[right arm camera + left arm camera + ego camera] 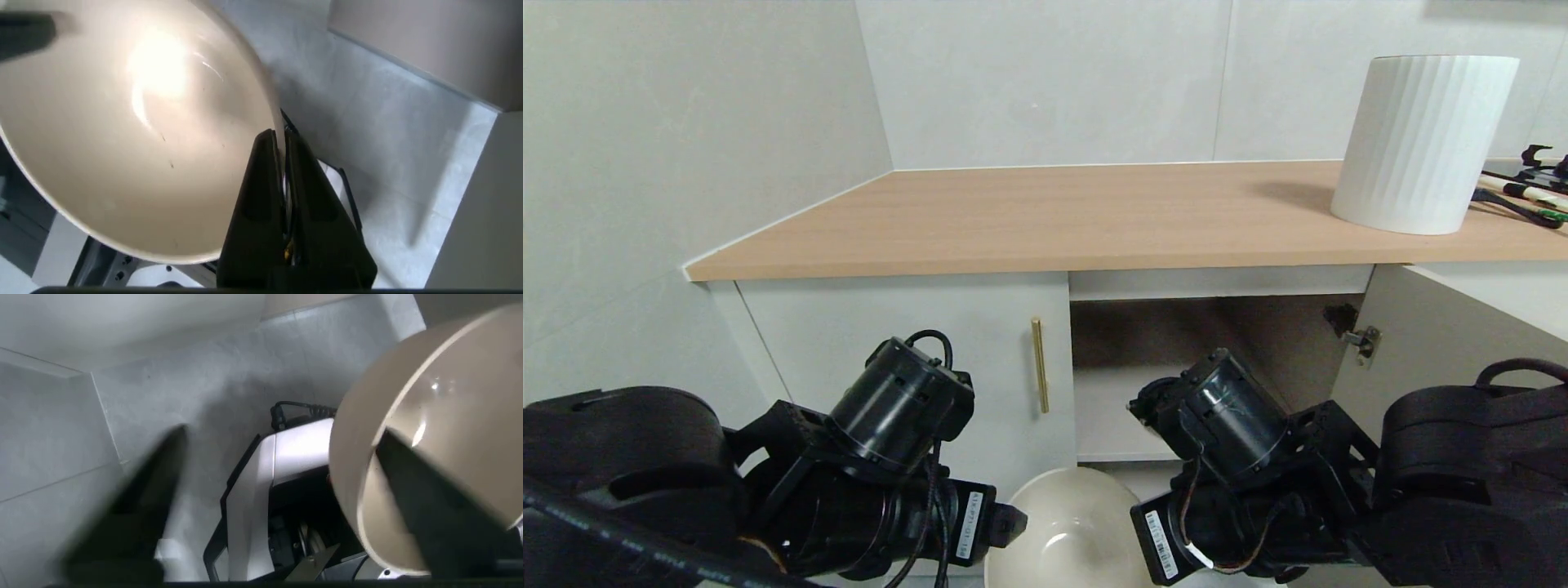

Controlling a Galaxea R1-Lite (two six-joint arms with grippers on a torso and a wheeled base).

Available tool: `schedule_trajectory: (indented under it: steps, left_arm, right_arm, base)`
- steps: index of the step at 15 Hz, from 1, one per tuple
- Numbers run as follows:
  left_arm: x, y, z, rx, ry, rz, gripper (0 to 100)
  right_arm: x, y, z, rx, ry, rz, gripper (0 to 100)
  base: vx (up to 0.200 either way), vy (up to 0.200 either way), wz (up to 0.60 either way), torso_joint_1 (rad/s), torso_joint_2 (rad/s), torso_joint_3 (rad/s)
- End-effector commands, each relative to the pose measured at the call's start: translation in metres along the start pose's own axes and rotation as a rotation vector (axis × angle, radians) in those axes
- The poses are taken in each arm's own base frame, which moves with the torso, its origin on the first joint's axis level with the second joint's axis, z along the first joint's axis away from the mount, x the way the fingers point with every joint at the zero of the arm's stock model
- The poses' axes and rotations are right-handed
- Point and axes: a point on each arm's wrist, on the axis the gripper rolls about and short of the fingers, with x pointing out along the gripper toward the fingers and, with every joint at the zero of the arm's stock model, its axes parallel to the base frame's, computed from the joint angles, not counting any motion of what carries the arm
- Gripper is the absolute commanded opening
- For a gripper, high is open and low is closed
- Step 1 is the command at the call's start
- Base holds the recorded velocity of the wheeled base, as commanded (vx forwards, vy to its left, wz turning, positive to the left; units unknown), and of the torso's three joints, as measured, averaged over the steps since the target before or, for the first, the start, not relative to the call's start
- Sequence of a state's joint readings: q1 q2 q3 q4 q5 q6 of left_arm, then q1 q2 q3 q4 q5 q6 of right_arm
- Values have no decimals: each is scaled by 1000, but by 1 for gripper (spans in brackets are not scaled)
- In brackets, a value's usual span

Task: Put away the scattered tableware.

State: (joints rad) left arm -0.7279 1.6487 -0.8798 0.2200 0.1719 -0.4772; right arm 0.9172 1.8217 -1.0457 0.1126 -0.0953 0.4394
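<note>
A cream bowl (pixel 1068 527) hangs low between my two arms, in front of the cabinet. My right gripper (pixel 279 140) is shut on the bowl's (pixel 122 139) rim, one finger inside and one outside. My left gripper (pixel 279 434) is open and wide. One of its fingers (pixel 425 506) lies across the bowl's (pixel 445 400) inner side, and the other finger (pixel 135 502) stands well clear of it. In the head view one left finger shows beside the bowl's rim, and the right fingertips are hidden below the wrist.
The right cabinet compartment (pixel 1201 367) stands open, its door (pixel 1445 343) swung out to the right. The left door, with a gold handle (pixel 1039 363), is closed. On the wooden countertop (pixel 1054 212) stand a white ribbed container (pixel 1421 139) and several utensils (pixel 1527 192) at the far right.
</note>
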Motion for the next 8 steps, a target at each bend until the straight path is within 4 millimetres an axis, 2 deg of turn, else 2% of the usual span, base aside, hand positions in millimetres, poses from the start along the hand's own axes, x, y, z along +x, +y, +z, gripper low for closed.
schedule_trajectory:
  steps: [1,4,8]
  left_arm:
    - [-3,0,1,-2,-11,-10,100]
    - [-14,1,3,-10,-46,-29,100]
    - [-18,1,5,-16,-79,-45,100]
  right_arm:
    - [0,0,0,1,-2,3,0]
    - [6,-3,1,11,8,-14,0]
    - [30,-31,1,69,59,-92,0]
  base:
    - [0,0,0,0,0,0]
    - [0,0,0,0,0,0]
    - [0,0,0,0,0,0]
